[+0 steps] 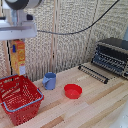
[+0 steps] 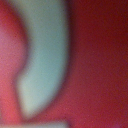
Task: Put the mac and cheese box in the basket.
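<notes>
In the exterior view my white boxy gripper hangs at the upper left, shut on the top of the mac and cheese carton. The orange-yellow carton hangs upright in the air, just above the far rim of the red basket. The basket stands on the wooden table at the exterior view's left and looks empty. The wrist view is a close blur: a pale blue-grey curved band against red. I cannot tell the carton or fingers there.
A blue mug stands just to the exterior view's right of the basket. A small red bowl sits beside it. A black toaster oven with its door folded down is at the back right. A black cable hangs across the wall.
</notes>
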Available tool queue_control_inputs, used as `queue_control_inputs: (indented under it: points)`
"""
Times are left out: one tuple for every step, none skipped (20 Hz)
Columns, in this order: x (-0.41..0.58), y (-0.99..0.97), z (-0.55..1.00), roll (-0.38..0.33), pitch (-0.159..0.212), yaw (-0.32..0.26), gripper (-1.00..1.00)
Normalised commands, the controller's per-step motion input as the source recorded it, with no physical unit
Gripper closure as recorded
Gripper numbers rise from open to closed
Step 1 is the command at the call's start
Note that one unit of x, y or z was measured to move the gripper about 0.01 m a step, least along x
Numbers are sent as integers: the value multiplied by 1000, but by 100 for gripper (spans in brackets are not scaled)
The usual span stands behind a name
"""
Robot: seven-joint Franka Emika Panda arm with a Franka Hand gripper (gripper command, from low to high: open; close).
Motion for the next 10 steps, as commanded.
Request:
queue_control_inputs:
  points:
    - [29,809,-534,-56,0,39,100]
    - [37,657,-651,-86,-19,42,100]
    - [17,463,-720,-92,-38,43,100]
    - [0,351,-777,-108,-22,46,100]
    - [0,217,-814,-102,-3,54,100]
    - [0,226,-837,-111,0,49,100]
    - [0,186,-817,-122,20,57,100]
    - [0,146,-743,-124,62,63,100]
    - [-3,69,-609,-120,97,62,100]
    - [0,40,-397,-104,131,57,100]
